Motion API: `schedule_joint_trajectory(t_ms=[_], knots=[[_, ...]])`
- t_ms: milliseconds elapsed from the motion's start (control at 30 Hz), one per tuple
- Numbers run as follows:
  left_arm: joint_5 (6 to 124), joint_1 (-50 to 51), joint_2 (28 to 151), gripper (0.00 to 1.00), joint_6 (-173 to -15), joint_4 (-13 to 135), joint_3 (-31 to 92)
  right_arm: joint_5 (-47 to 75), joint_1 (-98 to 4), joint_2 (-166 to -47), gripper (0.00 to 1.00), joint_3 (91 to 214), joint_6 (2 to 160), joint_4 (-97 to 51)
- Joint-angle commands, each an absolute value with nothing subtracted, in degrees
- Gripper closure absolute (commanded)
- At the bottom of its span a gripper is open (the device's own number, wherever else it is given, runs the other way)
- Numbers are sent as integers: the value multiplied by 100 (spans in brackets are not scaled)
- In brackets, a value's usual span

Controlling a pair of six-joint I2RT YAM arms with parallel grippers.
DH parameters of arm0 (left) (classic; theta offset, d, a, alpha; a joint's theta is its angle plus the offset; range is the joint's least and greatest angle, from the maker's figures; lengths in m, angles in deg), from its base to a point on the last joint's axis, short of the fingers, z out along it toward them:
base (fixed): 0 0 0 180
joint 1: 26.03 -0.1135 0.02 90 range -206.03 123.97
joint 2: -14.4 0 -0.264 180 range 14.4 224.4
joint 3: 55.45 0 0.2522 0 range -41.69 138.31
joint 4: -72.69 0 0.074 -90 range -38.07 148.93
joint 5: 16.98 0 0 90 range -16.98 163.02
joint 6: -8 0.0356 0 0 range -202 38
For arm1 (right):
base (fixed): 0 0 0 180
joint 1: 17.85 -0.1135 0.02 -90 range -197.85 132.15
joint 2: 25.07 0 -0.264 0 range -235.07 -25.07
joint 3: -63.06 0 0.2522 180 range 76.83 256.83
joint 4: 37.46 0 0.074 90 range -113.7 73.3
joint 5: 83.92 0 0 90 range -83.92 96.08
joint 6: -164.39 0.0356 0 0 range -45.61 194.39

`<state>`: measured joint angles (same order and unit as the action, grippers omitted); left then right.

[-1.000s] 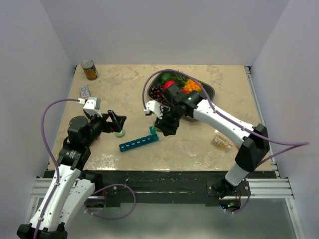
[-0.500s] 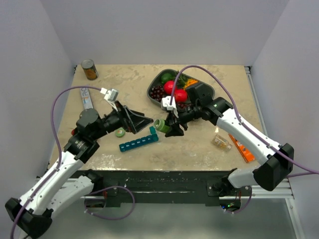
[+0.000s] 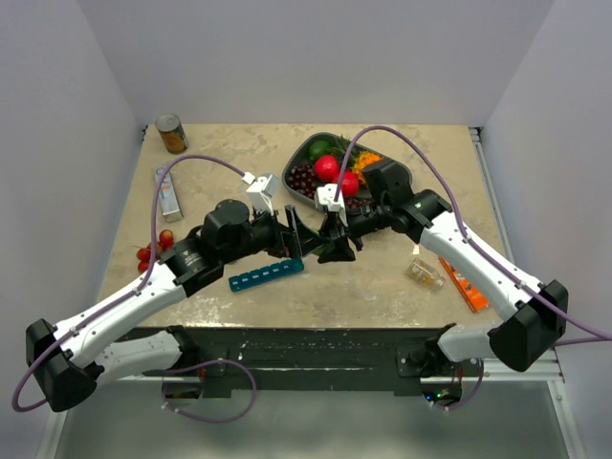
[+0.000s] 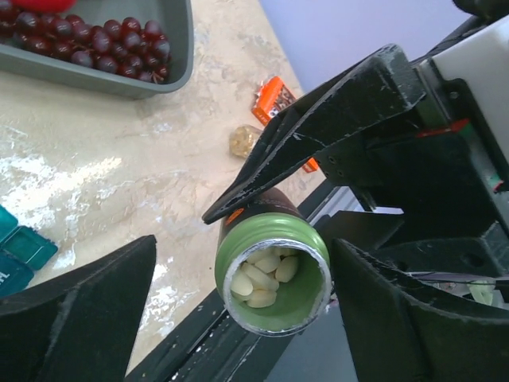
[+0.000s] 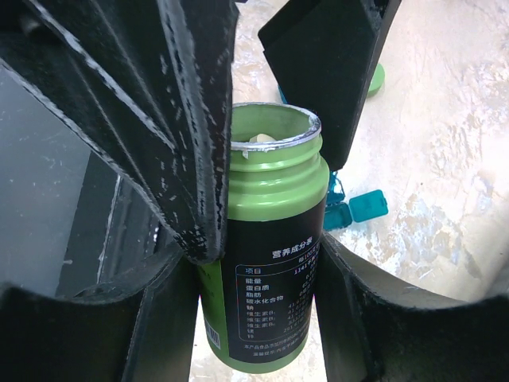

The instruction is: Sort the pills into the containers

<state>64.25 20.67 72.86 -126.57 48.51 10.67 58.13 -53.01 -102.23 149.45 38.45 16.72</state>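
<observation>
My right gripper is shut on a green pill bottle with a black label. The bottle has no cap, and pale pills lie inside its mouth. My left gripper is open, with one finger on each side of the bottle's neck; I cannot tell whether they touch it. In the top view both grippers meet at mid-table and hide the bottle. The teal containers lie on the table just in front, one lid open. A green cap lies beyond.
A dark grey fruit tray with grapes stands behind the grippers. An orange packet and a small clear item lie to the right. A can, a grey box and cherry tomatoes are at the left.
My left arm swung right to the table's middle, bringing its open fingers around the bottle's neck. My right arm lifted the bottle off the strip's end and tipped its mouth leftward.
</observation>
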Motion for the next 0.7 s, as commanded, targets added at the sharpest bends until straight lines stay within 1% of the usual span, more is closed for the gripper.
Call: schedule_joint_trajectory(t_ms=[0,33,67,100,133,200,233,300,333,367,400,467,500,667], knots=[[6564,2134,7425,13,-12506,4785,1377,6074,-5257,-10118,100,14872,4002,1251],[6520,2134,7452,16,-12506,4811,1385,6092,-5240,-10118,100,14829,4029,1190],[6450,2134,7478,27,-12498,4812,1394,6092,-5222,-10118,100,14811,4046,1163],[6415,2134,7505,33,-12489,4838,1394,6083,-5213,-10110,100,14784,4055,1137],[6397,2134,7522,44,-12489,4838,1394,6075,-5187,-10109,100,14758,4081,1102],[6353,2134,7522,55,-12524,4856,1377,6092,-5169,-10083,100,14732,4099,1075],[6362,2134,7514,73,-12550,4882,1368,6092,-5161,-10074,100,14688,4116,1049],[6344,2134,7470,85,-12672,4926,1342,6092,-5134,-10066,100,14670,4143,996],[6362,2134,7444,95,-12725,4969,1324,6101,-5134,-10065,100,14635,4169,970],[6397,2126,7382,98,-12856,4987,1298,6118,-5125,-10057,98,14617,4178,952],[6406,2125,7338,100,-12910,5022,1272,6118,-5099,-10048,93,14608,4204,909],[6406,2117,7233,100,-13076,5145,1193,6162,-5073,-10057,87,14582,4266,873],[6406,2117,7198,100,-13130,5198,1166,6197,-5046,-10065,80,14573,4292,847],[6485,2090,6961,100,-13420,5409,982,6382,-4958,-10074,64,14573,4380,785]])
